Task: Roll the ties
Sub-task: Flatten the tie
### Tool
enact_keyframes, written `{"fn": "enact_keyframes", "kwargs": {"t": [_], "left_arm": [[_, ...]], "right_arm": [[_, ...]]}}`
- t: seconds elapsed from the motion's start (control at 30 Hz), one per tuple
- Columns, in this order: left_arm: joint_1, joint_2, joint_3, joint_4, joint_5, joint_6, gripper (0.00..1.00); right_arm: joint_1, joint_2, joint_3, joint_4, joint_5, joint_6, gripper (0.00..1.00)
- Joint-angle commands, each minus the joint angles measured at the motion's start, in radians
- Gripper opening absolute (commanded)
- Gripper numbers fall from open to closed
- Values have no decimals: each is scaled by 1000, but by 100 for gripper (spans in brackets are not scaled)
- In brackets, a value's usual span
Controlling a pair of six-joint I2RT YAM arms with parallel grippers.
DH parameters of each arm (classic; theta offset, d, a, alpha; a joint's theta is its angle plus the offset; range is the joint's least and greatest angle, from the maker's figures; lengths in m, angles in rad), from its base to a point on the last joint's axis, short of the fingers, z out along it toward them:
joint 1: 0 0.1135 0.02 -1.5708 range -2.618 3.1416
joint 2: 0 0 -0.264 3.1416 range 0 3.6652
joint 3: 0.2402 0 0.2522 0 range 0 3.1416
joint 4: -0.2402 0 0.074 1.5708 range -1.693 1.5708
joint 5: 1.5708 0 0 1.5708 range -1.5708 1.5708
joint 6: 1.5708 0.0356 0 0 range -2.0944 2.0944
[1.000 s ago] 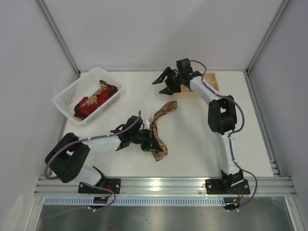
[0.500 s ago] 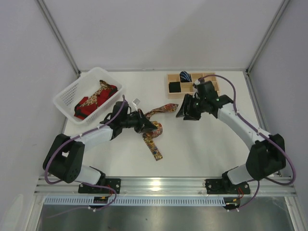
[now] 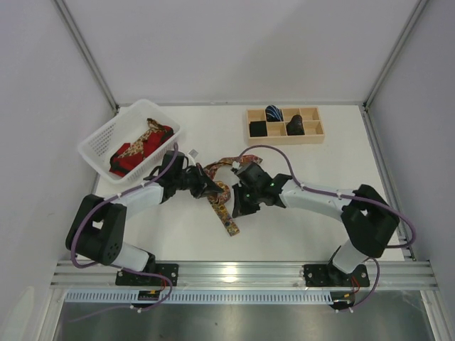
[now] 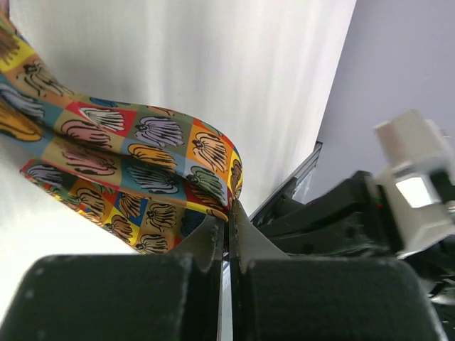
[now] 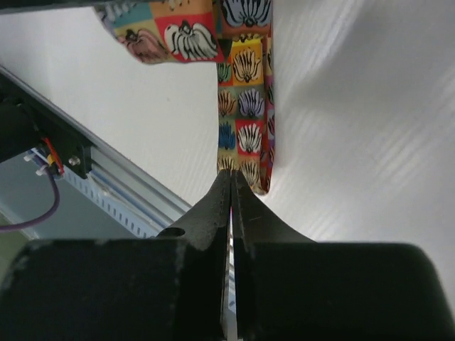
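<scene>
- Step in hand: setting up the roll. One floral tie (image 3: 226, 217) lies unrolled on the desk (image 3: 298, 234), between the two arms and near the middle front. No coil has been started on it, so I judge this tie to be at an early stage.
- Left end effector (image 4: 229, 217): jaws pressed together on a folded-over part of the floral tie. The cloth loops up from the desk into the fingertips.
- Right end effector (image 5: 232, 181): jaws closed tight, with the tips at the edge of the tie's narrow tail, close to its end. Its own wrist view does not settle whether cloth is pinched or the tips only touch it.
- Tie position: from the overhead view the tail points toward the near edge, and the other end runs off toward the wooden tray (image 3: 284, 138).
- Stock: loose ties (image 3: 138, 148), red and gold-patterned, lie heaped in the white basket (image 3: 96, 145) at far left. Rolled ties (image 3: 274, 113) sit in some tray compartments, so part of the job looks done.
- Next move, in my judgement: secure one end, lay the strip flat and straight, then turn that end over on itself while the other arm keeps the cloth taut. Slack or twist in the fold would spoil the coil.
- Markings: no brand, label or legible writing on the tie, basket, tray or arms.
</scene>
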Motion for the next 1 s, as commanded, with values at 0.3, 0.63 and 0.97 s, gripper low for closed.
{"fn": "enact_keyframes", "kwargs": {"t": [0.3,0.63,0.97], "left_arm": [[86,20,71,-106,-3,112,0],[106,38,69,-220,-75,212,0],[110,-115,-28,-350,-153,291,89]], "right_arm": [[59,193,63,93,-6,20,0],[61,242,18,29,-11,47,0],[59,83,-117,-186,161,58,0]]}}
